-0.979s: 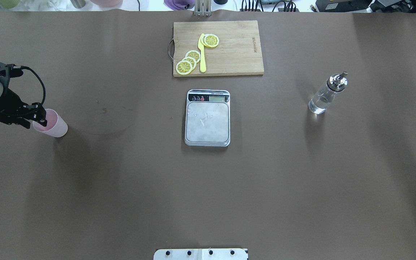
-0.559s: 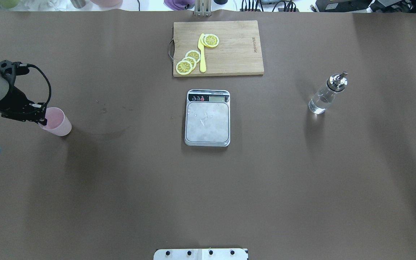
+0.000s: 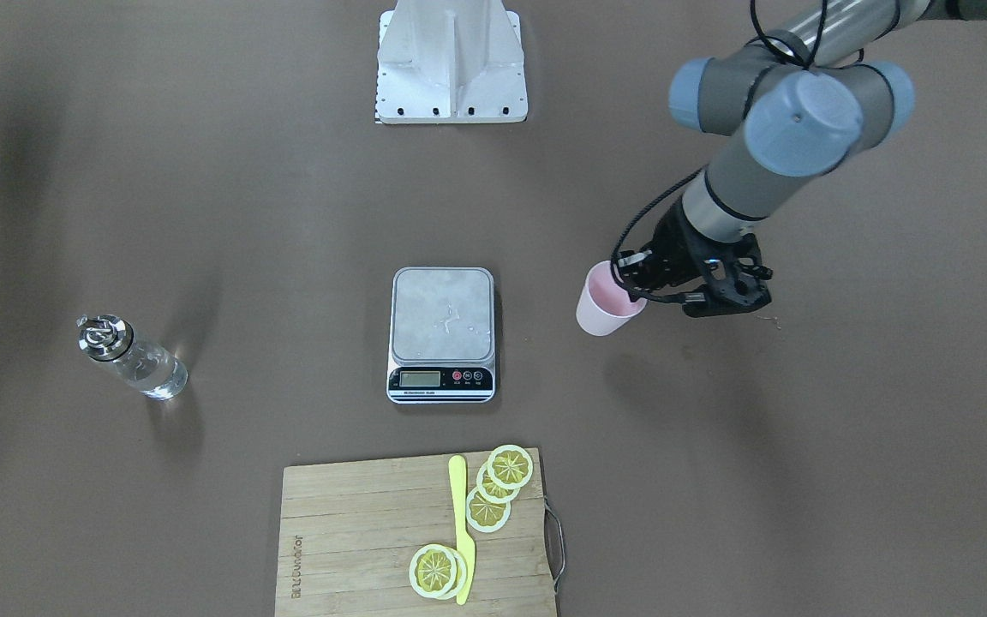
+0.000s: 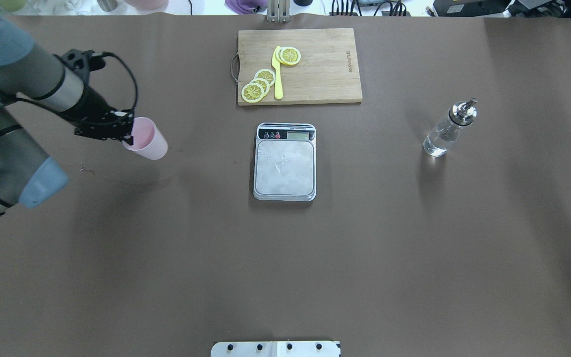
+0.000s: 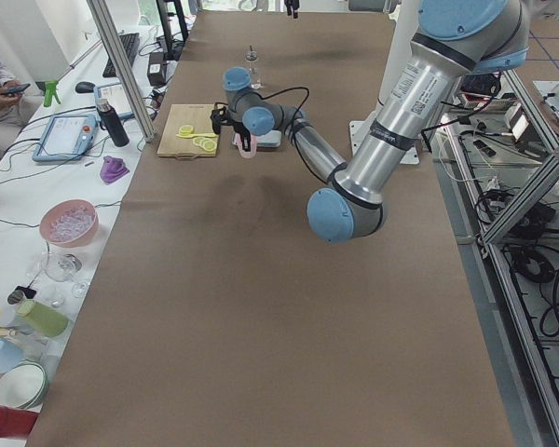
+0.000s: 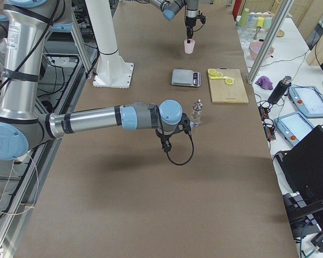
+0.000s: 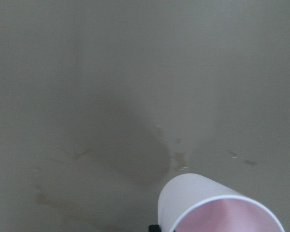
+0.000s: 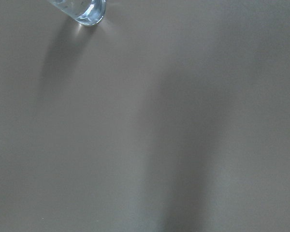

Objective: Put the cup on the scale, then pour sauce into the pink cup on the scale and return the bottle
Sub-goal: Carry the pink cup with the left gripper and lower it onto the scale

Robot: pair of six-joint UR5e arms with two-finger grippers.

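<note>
At the left of the overhead view, the left gripper [image 4: 126, 135] is clenched on the rim of the small, pale pink tapered cup [image 4: 145, 141]. One finger is inside the wall and one outside, a pinch that seems chosen to leave the base free for setting down flat. The cup hangs mouth-up above the brown table [image 4: 285, 277], its shadow lying apart from it, well short of the scale. It looks plain, handleless and empty.

In the middle, the flat kitchen scale with the silver steel platform [image 4: 284, 166] lies bare, ready to take the cup.

To the right, the small clear glass bottle with the silver pourer cap [image 4: 445, 133] stands upright, well apart from the scale, holding colourless liquid. The right gripper [image 6: 167, 144] hangs near it, likely waiting for the pour; I cannot tell whether it is released or clenched.
</note>
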